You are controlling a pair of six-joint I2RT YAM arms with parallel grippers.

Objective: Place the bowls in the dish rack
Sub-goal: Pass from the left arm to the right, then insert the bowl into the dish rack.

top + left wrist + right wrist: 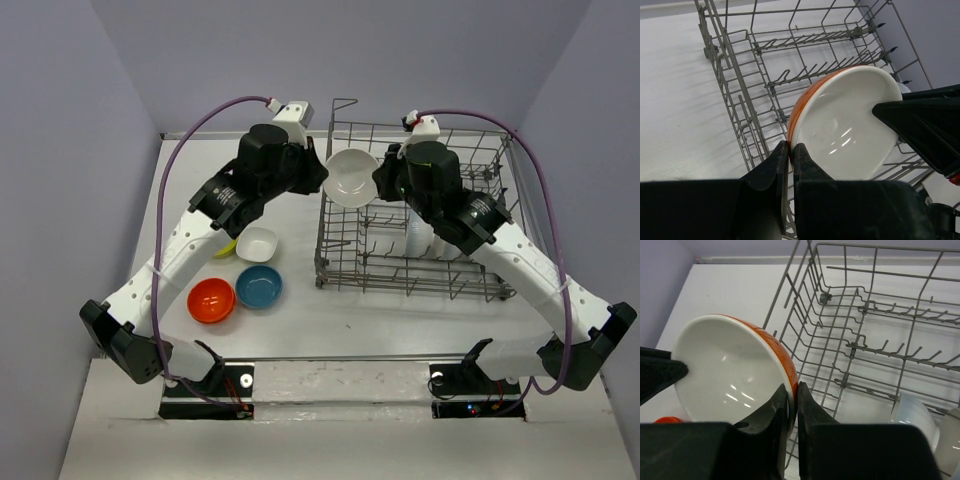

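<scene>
Bowl with the orange back (352, 177) hangs over the rear left corner of the dish rack (340, 262), tipped so its white inside faces the overhead camera. From up there, the left end effector (322, 178) meets its left rim and the right end effector (380, 180) its right rim. On the desk (300, 330), left of the rack, sit a squarish white bowl (256, 243), a blue bowl (259, 287) and an orange-red bowl (211, 300). Some white bowls (420, 240) already stand among the tines.

From the left wrist, the left fingers are pinched together on the rim, and the other arm's dark finger touches the far edge.

From the right wrist, the right fingers are likewise clamped on the rim, with the rack's empty rows beyond.

To me this looks like a hand-over above the rack. I would expect the next move to need the left fingers to let go cleanly. The right arm can then lower the bowl on edge between two tines, clear of the white ones.
</scene>
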